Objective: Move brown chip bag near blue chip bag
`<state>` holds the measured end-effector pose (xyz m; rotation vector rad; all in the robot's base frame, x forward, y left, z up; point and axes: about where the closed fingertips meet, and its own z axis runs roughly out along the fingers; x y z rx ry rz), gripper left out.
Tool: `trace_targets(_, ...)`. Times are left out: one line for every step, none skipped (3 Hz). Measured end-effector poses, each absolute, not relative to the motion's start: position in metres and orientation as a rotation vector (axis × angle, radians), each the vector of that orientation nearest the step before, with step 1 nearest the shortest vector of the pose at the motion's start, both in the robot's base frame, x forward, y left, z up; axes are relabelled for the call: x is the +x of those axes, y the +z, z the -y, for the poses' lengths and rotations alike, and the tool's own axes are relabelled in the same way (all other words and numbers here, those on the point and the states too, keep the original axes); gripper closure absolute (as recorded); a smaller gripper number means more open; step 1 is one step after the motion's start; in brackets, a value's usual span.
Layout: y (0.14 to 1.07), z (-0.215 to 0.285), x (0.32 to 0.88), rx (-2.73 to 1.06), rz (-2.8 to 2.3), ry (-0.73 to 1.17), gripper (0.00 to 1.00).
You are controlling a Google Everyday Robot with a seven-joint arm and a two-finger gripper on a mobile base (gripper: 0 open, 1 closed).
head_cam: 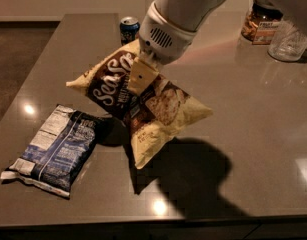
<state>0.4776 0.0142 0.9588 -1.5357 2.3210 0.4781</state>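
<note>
The brown chip bag (143, 101), dark brown with white "Sea Salt" script and cream-yellow edges, hangs tilted above the table, its lower corner near the surface. My gripper (143, 76) comes down from the upper right and is opening at the bag's upper middle. The blue chip bag (58, 149) lies flat at the front left, back side up, just left of the brown bag; its right edge is close to the brown bag's lower part.
A small blue soda can (129, 30) stands at the back behind the arm. A jar (260, 20) and a clear glass (288, 41) stand at the back right. The grey table (253, 134) has its front edge near the bottom of the view.
</note>
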Motion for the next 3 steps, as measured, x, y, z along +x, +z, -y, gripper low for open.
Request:
trace_targets(0.9572,-0.0298,0.4754,-1.576,-2.279,0.505,0.30)
trace_targets(0.9584,-0.0309,0.4746,-1.576,-2.275,0.501,0.00)
trace_targets(0.9586,-0.0312,0.4744,-1.576,-2.274,0.501,0.00)
